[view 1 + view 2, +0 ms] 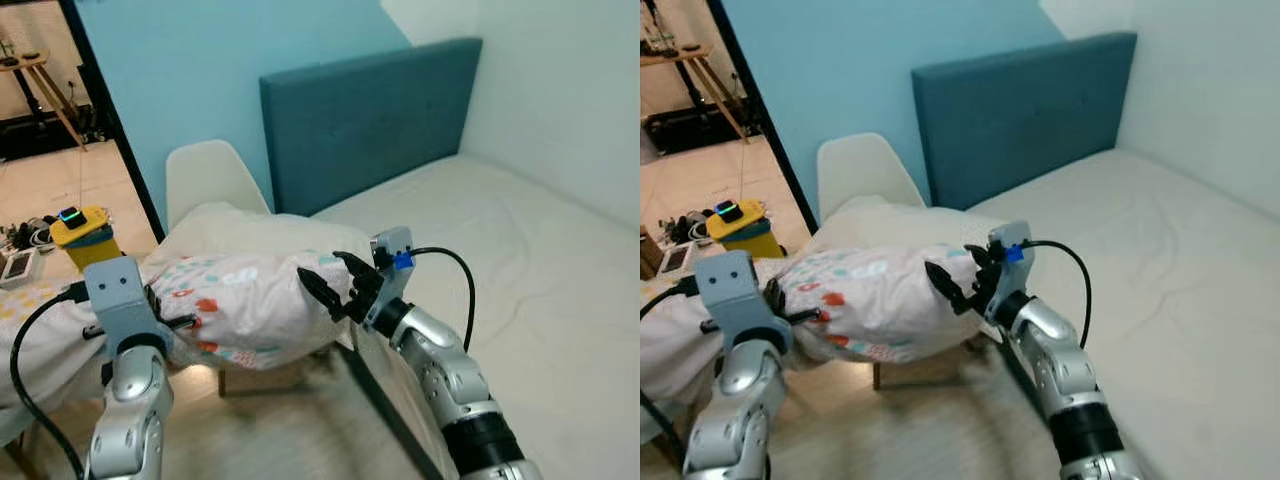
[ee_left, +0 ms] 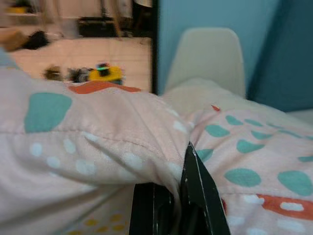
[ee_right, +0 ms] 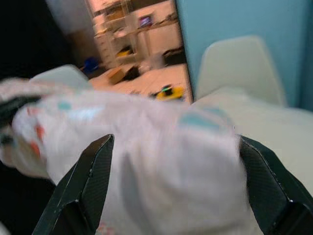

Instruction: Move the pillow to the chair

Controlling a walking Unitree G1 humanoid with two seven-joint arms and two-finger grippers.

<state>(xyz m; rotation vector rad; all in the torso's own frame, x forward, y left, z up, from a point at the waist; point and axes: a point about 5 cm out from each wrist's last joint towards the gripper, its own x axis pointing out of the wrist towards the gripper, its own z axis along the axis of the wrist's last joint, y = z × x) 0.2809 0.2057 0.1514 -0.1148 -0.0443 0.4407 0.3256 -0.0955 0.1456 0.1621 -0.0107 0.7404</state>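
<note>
No legible text, label, brand, number or sign is found in any view; the pillow (image 1: 250, 300) carries only a printed pattern of teal and red shapes and pale dots, no lettering; the yellow device (image 1: 85, 235) on the floor shows a small lit screen, its content too small to read; the shelves seen in the right wrist view are blurred, nothing on them readable.

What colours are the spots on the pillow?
The pillow is pale pink with teal and red-orange spots, clearest in the left wrist view.
</note>
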